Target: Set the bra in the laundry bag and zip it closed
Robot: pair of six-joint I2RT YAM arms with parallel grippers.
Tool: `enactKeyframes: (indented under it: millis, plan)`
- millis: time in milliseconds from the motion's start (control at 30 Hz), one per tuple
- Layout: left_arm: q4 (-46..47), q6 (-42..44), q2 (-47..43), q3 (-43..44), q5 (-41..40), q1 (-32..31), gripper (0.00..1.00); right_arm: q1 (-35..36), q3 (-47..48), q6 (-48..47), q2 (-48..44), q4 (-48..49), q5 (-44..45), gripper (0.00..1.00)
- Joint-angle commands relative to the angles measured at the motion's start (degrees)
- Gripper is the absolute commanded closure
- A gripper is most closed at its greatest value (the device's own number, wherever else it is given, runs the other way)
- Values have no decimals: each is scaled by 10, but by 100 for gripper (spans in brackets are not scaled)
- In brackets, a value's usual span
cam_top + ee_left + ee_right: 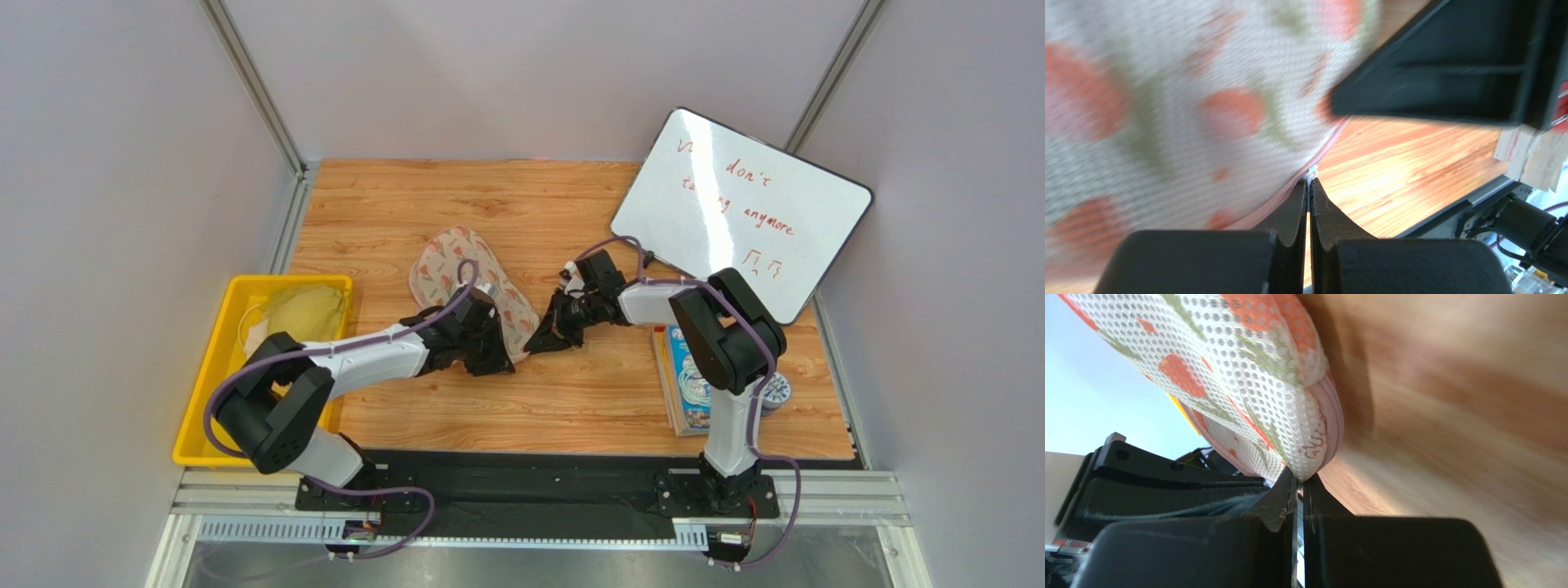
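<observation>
While angled inward, left gripper (1309, 182), right gripper (1298, 478) pinching laundry bag (451, 263)

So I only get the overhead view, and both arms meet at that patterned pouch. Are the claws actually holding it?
Observer: Yes for the right gripper: its wrist camera shows it shut, tips pinching the laundry bag at its pink rim.
Operator: And the left one?
Observer: The left gripper is shut too, a tiny white tab at its tips, against the pink rim.
Operator: Any bra showing?
Observer: None; up close only white mesh with red and green print.
</observation>
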Motion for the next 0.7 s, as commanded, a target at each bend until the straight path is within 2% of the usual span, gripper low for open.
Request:
enactKeyframes:
  millis: [0, 167, 400, 500, 567, 667]
  plan:
    - [-2, 1, -50, -34, 2, 25, 100, -30, 42, -54, 15, -55, 42, 100]
    - [-2, 17, -74, -51, 10, 28, 100, -33, 89, -78, 23, -93, 59, 100]
    - [2, 15, -48, -36, 18, 28, 100, -35, 110, -117, 8, -141, 82, 100]
    - [-24, 14, -51, -26, -12, 33, 100, -51, 119, -142, 8, -171, 100, 100]
    - [-78, 9, -52, -20, -35, 47, 100, -60, 133, -161, 14, -185, 105, 100]
    - [-129, 6, -52, -21, -53, 94, 100, -64, 159, -201, 19, -229, 121, 100]
